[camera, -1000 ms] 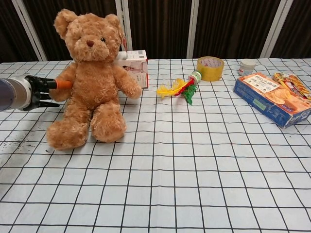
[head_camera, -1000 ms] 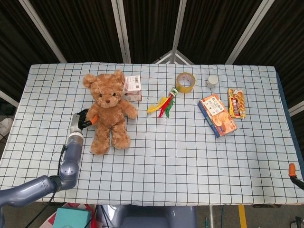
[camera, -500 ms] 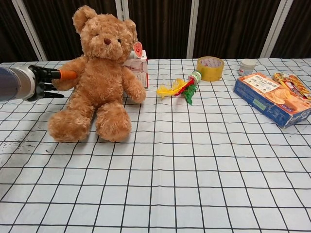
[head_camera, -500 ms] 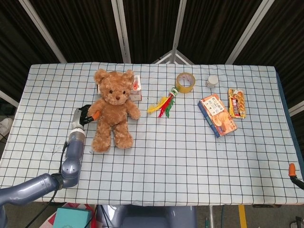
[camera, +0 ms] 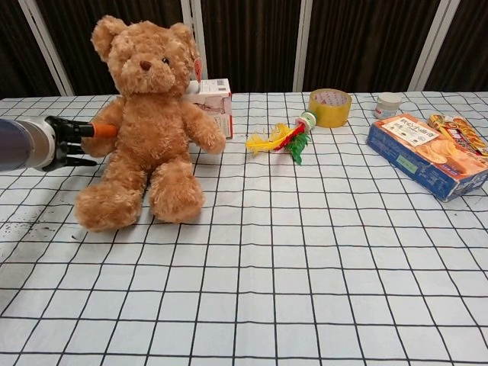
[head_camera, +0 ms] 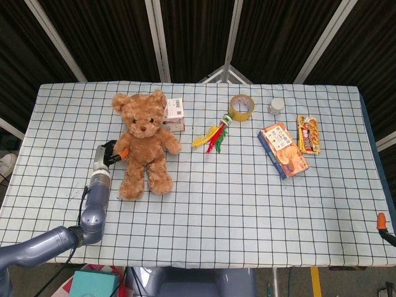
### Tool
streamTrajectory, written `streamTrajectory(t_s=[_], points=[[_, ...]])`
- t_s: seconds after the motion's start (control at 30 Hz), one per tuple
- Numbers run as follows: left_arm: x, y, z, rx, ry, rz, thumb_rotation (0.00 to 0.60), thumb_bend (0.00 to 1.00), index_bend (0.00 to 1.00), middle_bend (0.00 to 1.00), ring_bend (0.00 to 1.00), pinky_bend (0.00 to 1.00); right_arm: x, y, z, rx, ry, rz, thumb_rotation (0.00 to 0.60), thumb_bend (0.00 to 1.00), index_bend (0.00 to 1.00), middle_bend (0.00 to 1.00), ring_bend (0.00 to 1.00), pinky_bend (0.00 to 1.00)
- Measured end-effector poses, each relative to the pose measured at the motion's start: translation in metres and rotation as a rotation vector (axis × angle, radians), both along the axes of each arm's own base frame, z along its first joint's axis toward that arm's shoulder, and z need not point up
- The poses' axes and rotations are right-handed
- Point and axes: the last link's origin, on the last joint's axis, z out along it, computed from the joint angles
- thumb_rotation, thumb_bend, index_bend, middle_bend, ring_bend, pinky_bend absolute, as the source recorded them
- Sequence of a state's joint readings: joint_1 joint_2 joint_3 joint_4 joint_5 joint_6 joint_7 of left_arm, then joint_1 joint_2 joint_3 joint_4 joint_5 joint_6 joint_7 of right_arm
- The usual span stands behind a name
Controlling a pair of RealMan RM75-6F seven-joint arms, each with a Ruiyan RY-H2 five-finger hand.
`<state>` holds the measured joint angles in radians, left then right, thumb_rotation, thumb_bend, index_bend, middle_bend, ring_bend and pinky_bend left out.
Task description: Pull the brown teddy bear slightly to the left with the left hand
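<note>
The brown teddy bear sits upright at the table's left, leaning against a small white box. My left hand is at the bear's side, dark fingers with an orange tip closed on its arm. Only an orange fingertip of my right hand shows at the lower right edge of the head view, high over the table; its state is hidden.
Right of the bear lie a yellow, red and green feather toy, a tape roll, a small white jar and two snack packs. The checked cloth covers the table.
The bear and my left hand have shifted back to the left since half a second ago, after swinging right before that. The white box shows more again.
</note>
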<state>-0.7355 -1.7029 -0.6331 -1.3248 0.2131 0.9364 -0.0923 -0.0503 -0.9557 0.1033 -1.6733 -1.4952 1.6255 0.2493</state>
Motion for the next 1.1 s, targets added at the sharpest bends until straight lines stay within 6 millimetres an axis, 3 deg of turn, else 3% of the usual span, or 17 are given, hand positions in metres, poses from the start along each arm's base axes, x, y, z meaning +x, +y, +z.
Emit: streamTrajectory(t_s=[0.2, 0.53, 0.67, 0.73, 0.83, 1.1], points=[[0.006, 0.003, 0.01, 0.019, 0.006, -0.013, 0.6, 0.53, 0.46, 0.54, 0.13, 0.13, 0.0, -0.001, -0.001, 0.003, 0.0, -0.001, 0.6, 0.51, 0.04, 0.12, 0.23, 0.14], [-0.015, -0.003, 0.001, -0.023, 0.032, 0.027, 0.6, 0.49, 0.44, 0.52, 0.13, 0.12, 0.0, 0.0, 0.0, 0.001, -0.001, 0.002, 0.6, 0.51, 0.04, 0.12, 0.23, 0.14], [-0.009, 0.0, 0.003, -0.011, 0.017, 0.011, 0.6, 0.39, 0.32, 0.41, 0.07, 0.1, 0.001, 0.0, -0.002, 0.01, 0.005, 0.005, 0.6, 0.51, 0.04, 0.12, 0.23, 0.15], [-0.006, 0.0, 0.005, -0.006, 0.015, -0.008, 0.6, 0.29, 0.14, 0.22, 0.01, 0.06, 0.002, 0.0, -0.002, 0.011, 0.006, 0.007, 0.6, 0.51, 0.04, 0.12, 0.23, 0.14], [-0.003, -0.001, 0.007, -0.014, 0.013, -0.044, 0.6, 0.24, 0.0, 0.02, 0.0, 0.02, 0.002, 0.0, -0.001, 0.007, 0.004, 0.008, 0.6, 0.51, 0.04, 0.12, 0.23, 0.14], [-0.013, -0.008, 0.016, -0.017, -0.02, -0.054, 0.6, 0.22, 0.0, 0.0, 0.0, 0.02, 0.004, 0.0, 0.0, 0.004, 0.003, 0.019, 0.6, 0.51, 0.04, 0.12, 0.23, 0.14]])
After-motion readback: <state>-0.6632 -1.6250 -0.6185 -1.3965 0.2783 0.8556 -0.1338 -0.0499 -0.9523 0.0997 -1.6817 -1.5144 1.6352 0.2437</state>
